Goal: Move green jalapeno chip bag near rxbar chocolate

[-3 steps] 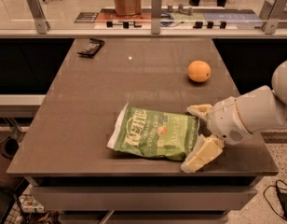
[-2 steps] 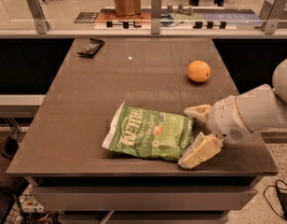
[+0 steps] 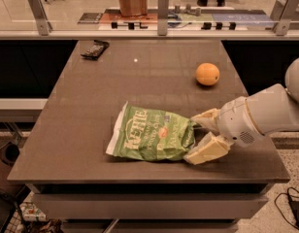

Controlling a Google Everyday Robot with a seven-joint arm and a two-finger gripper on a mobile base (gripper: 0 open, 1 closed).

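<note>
High frontal view, jaws lower right

Glossy crinkly green jalapeno chip bag (image 3: pixel 152 140); smooth plastic tool (image 3: pixel 193 139) gripping it

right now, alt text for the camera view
The robot's hand grips the right end of the green jalapeno chip bag at the front of a dark table. The rxbar chocolate sits far back left; an orange back right.
</note>
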